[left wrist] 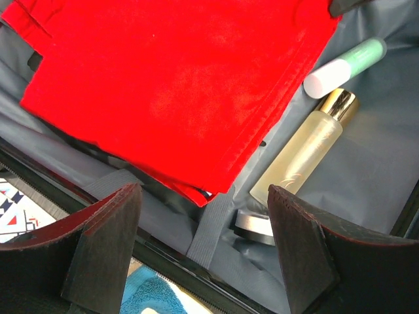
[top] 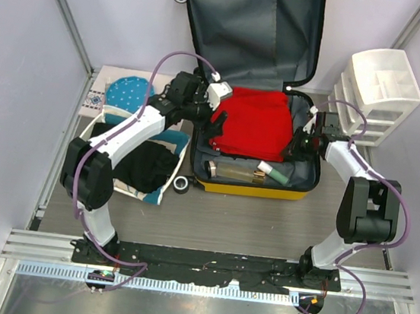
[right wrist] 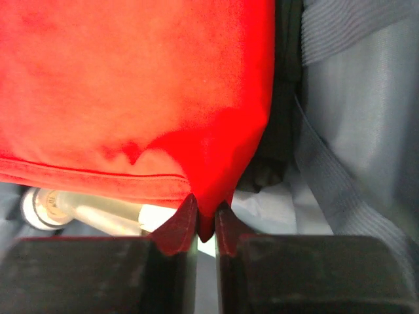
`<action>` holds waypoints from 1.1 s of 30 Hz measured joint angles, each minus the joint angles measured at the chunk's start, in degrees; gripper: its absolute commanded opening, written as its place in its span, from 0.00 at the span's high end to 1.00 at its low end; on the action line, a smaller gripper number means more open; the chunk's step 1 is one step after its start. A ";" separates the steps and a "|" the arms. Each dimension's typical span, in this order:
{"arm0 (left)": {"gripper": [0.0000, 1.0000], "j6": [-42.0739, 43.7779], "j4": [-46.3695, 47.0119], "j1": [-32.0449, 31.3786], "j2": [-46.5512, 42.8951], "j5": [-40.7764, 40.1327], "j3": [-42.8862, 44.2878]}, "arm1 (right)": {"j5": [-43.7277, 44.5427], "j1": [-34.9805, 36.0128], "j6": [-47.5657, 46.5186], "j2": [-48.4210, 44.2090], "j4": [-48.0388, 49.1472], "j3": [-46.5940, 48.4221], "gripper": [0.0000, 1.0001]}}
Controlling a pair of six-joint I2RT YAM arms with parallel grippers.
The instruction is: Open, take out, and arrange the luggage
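The yellow suitcase (top: 305, 190) lies open, its grey-lined lid (top: 257, 25) propped up at the back. A folded red garment (top: 252, 122) lies inside and fills the wrist views (left wrist: 170, 78) (right wrist: 131, 85). In front of it lie a frosted bottle with a gold cap (left wrist: 304, 157), a mint green tube (left wrist: 347, 65) and a small round silver tin (left wrist: 255, 226). My right gripper (right wrist: 205, 219) is shut on the garment's corner at the suitcase's right side (top: 300, 143). My left gripper (left wrist: 204, 252) is open over the suitcase's left edge (top: 200, 114), holding nothing.
A white plastic drawer unit (top: 378, 97) stands at the right. A white tray (top: 94, 129) with black clothing (top: 144, 166) sits at the left, a blue towel (top: 130, 90) behind it. One of the suitcase's wheels sticks out at its front left corner.
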 measured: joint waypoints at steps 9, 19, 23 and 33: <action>0.09 10.75 3.39 -1.51 -1.33 0.15 -7.52 | -4.70 -0.55 1.55 -4.39 1.27 0.52 0.99; 0.08 17.75 18.93 -4.79 -1.88 -3.39 -14.88 | -9.11 -0.02 7.96 -9.92 4.00 4.48 0.99; 0.09 19.26 25.31 -5.01 -1.03 -2.43 -15.32 | -9.35 -0.02 9.84 -9.92 3.96 5.07 0.99; 0.12 21.79 27.87 -7.80 4.39 1.01 -16.52 | -9.68 -0.02 12.20 -9.92 4.24 7.23 0.99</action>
